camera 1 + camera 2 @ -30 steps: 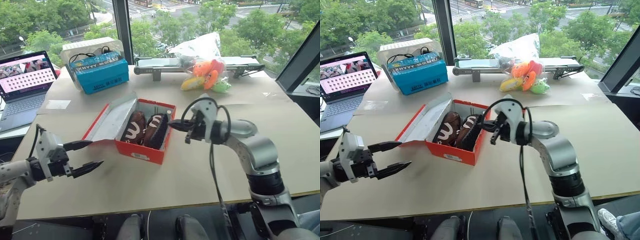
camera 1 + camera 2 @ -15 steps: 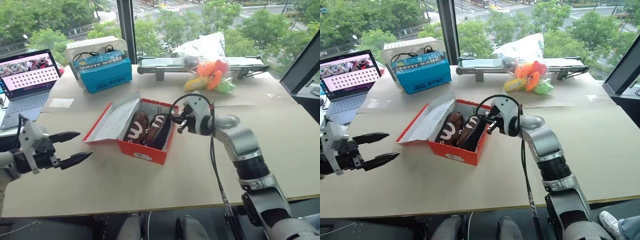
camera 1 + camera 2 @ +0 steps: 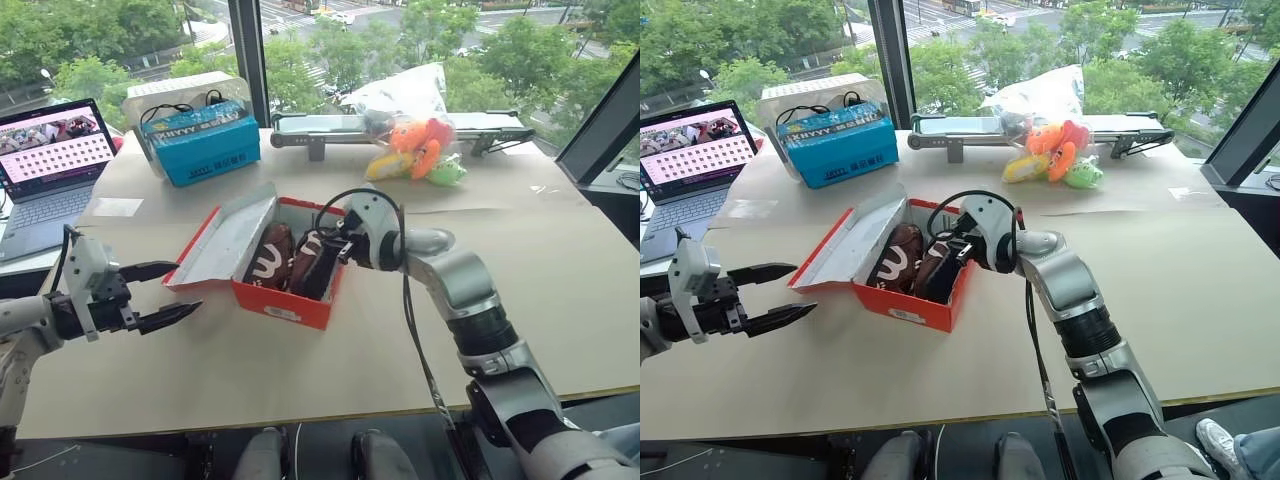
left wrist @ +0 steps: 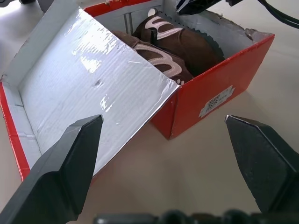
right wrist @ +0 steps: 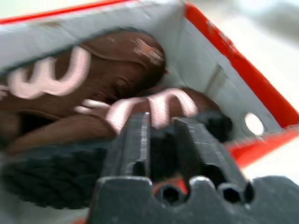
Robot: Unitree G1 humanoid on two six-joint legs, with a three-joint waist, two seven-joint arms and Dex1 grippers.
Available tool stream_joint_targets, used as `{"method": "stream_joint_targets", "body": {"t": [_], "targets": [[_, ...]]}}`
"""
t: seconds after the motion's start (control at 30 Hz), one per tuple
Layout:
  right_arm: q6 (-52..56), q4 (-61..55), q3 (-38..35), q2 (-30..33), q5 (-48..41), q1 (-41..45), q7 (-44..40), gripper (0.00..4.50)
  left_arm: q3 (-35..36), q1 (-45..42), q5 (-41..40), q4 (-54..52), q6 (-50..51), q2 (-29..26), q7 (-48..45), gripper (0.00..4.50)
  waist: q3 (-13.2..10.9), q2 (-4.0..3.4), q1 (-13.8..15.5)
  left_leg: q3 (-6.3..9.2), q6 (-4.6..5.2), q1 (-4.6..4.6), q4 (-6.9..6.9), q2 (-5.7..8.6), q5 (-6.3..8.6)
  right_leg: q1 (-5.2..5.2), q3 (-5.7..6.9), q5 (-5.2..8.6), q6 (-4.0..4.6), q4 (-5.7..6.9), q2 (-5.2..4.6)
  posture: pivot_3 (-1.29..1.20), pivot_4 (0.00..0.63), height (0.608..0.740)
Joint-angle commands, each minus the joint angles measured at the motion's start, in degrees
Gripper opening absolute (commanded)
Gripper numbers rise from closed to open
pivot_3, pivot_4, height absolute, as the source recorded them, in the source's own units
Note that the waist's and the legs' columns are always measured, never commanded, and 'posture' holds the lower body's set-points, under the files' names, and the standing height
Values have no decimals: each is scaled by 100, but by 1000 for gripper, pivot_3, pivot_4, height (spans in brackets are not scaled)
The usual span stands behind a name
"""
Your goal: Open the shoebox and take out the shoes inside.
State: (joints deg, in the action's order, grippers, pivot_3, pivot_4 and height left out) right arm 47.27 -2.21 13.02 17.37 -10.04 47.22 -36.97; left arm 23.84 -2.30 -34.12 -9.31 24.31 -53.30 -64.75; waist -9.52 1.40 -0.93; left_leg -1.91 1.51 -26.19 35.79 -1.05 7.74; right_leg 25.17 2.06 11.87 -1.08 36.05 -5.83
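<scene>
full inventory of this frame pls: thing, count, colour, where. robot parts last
shoebox: 1, red outside, white inside, table centre, lid open toward the robot's left
shoes: 2, dark brown with white curved marks, side by side inside the shoebox
blue box: 1, blue with black wires on top, far left of table
laptop: 1, dark, screen on, at the table's left edge
plush toys: a bunch, orange, yellow and green, in clear plastic, far side
grey rail-like device: 1, grey, far edge by the window
paper slip: 1, white, left of the shoebox
table: 1, beige
left gripper: black jaws open, left of the shoebox
right gripper: jaws slightly apart, over the shoes
</scene>
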Motion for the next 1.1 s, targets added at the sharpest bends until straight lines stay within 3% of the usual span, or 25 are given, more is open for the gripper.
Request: {"method": "stream_joint_targets", "body": {"t": [0.03,0.2,0.37,0.53,0.9,1.1], "targets": [[-17,-460,-142,275,-31,274,-108,2773,190,3,-121,-176,57,-104,-27,4500,0,0,5,0,-2,0,0,1,1,0,0,0,-1,0,-1,0,150,740],[-198,-485,54,574,-31,568,-456,4404,100,-71,-79,-140,60,-74,-18,4500,0,0,15,-1,-31,0,4,1,19,-1,2,1,-1,-2,-3,0,150,740],[-1878,-140,863,1146,601,692,-1349,4404,-41,-202,-49,-68,55,-30,-2,4500,0,0,9,-15,-1,0,2,0,0,0,2,3,-1,-3,3,0,150,740],[-3452,856,1458,1213,1149,1175,-2150,4404,-197,-324,-40,-19,74,11,-26,4500,0,0,-14,-38,-3,1,8,-3,1,-1,1,11,-19,-2,7,0,150,740],[-6404,3479,2721,566,3000,2157,-2279,4404,-409,-470,-52,8,126,102,-3,4500,2,3,-21,-47,-3,9,12,-29,1,-3,-8,-1,10,3,39,0,150,740],[-7357,4327,2811,638,3377,2771,-2621,4404,-434,-494,-82,12,148,111,-19,4500,3,4,19,-65,-51,69,10,-60,29,-25,-8,41,37,-1,48,0,150,740]]}}
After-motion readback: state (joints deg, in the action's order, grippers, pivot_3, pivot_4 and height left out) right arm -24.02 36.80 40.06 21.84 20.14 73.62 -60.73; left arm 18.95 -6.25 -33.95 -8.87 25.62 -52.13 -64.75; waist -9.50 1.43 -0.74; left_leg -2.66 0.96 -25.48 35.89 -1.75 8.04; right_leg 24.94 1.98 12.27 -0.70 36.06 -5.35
